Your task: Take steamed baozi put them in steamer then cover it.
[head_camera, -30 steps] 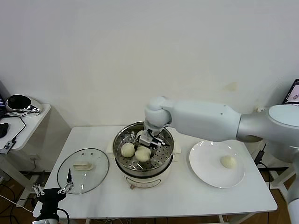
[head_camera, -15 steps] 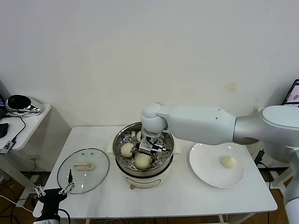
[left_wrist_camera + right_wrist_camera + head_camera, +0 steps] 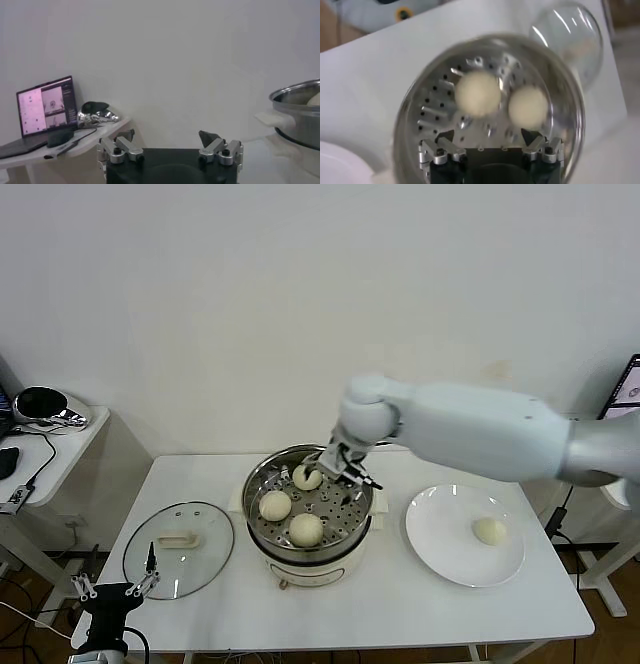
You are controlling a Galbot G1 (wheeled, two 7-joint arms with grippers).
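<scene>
Right pincer wide open over steamer.

White plate on white table.

The steamer stands at the middle of the counter. Three steamed baozi lie on its perforated tray: one toward the back, one at the left and one at the front. The right tool hangs over the steamer's back right rim, just beside the rear baozi, its fingers apart and holding nothing. To the steamer's left the cover lies flat on the counter. To its right sits a plate with a fourth baozi on it. The left tool hovers well above the counter's front left corner, near the cover, fingers spread. A side table stands left of the counter.
</scene>
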